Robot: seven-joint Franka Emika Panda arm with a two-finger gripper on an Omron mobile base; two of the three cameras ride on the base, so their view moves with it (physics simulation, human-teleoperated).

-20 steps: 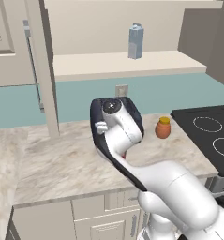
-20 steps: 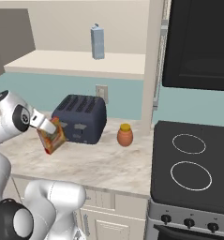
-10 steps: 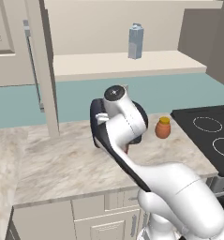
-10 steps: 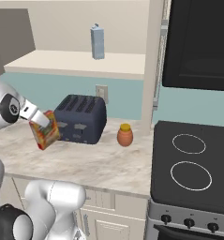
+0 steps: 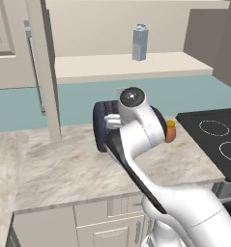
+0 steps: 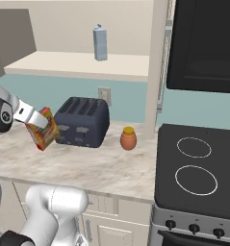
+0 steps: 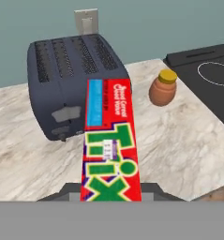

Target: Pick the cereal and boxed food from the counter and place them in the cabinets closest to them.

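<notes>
My gripper (image 6: 35,120) is shut on the cereal (image 6: 44,129), a flat red box with orange-yellow edges, and holds it tilted in the air above the counter (image 6: 92,166), in front of the toaster's left end. In the hand view the cereal (image 7: 111,145) runs up from between my gripper (image 7: 111,196) toward the toaster, its red face with green letters facing the camera. The open wall cabinets' cream shelf (image 6: 73,65) lies above and behind. The small dark blue boxed food is out of view.
A dark blue-grey toaster (image 6: 83,122) stands against the wall, a small orange jar (image 6: 128,138) to its right. The black stove top (image 6: 198,168) borders the counter on the right. A pale blue carton (image 6: 100,43) stands on the shelf. A cabinet side panel (image 5: 45,72) reaches down to the counter.
The arm has carried the cereal a little up and to the left in the right base view, away from the toaster's front. Toaster, jar and carton have stayed put.
</notes>
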